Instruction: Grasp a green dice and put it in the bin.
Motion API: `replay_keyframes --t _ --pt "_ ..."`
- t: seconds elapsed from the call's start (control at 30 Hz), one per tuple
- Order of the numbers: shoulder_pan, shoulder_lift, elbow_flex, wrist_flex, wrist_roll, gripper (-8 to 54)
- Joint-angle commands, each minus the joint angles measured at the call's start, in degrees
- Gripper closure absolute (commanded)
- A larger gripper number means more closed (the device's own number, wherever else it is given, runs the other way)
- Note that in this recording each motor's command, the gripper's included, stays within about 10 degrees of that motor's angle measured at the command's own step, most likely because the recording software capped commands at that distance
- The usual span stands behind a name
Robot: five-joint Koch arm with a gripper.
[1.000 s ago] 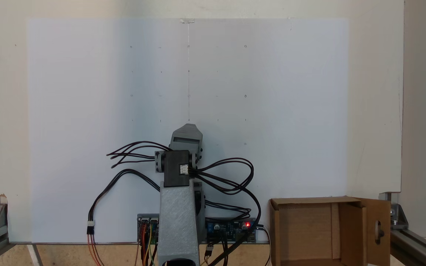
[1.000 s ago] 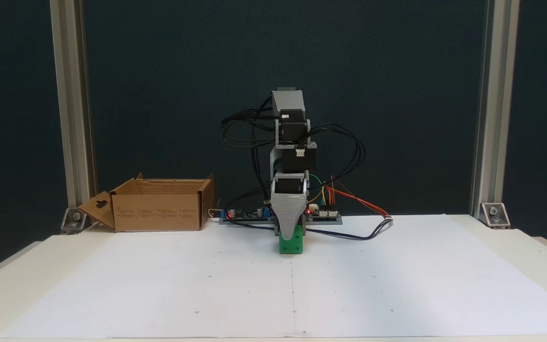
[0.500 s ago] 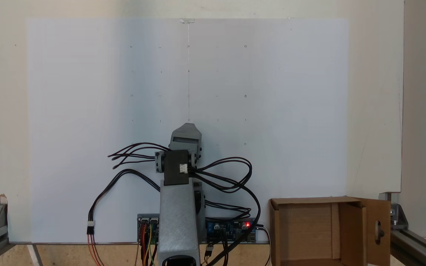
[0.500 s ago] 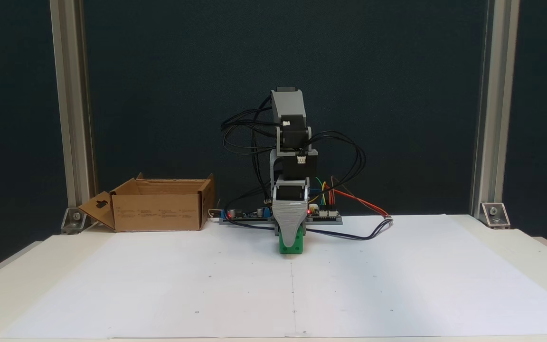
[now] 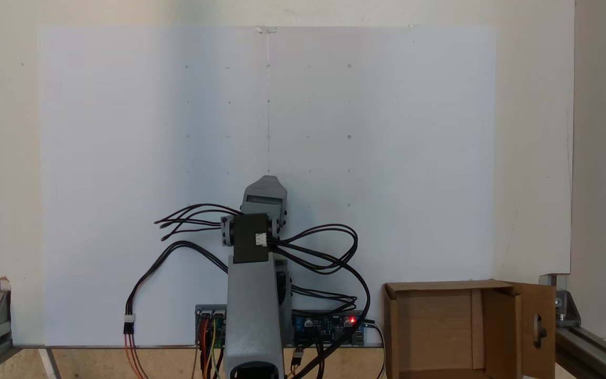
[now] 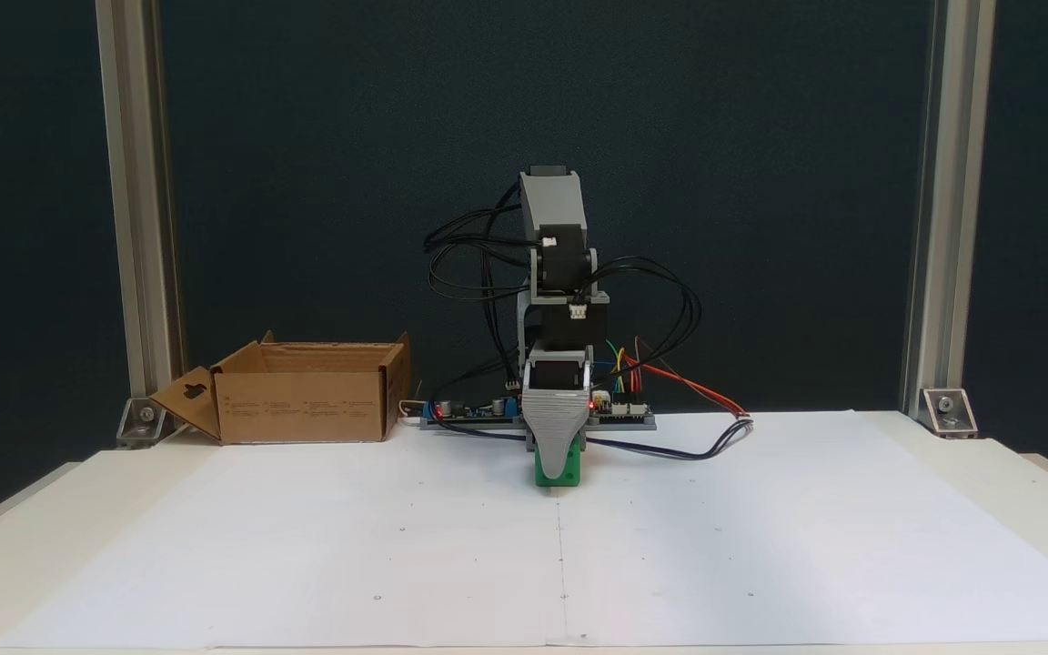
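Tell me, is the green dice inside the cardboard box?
No, the green dice sits on the white paper under the gripper, away from the cardboard box.

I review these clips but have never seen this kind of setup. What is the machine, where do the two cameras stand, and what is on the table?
It is a small hobby robot arm with a gripper at its end, bolted at one table edge. One fixed view looks down from above; the other faces the arm from across the table. A white paper sheet covers the table. The gripper points down over a green dice resting on the sheet; its near jaw hides the far one, so a grip cannot be confirmed. An open cardboard bin stands beside the arm's base, also seen from above.
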Motion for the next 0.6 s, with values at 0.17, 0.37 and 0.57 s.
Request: replay_keyframes --t 0.17,0.37,0.57 --pt "1.1 -1.1 -1.0 -2.0 2.4 3.2" --pt "1.6 -2.5 -1.0 -3.2 2.4 5.6" --pt "1.8 -3.4 -0.8 -3.5 2.4 6.7"
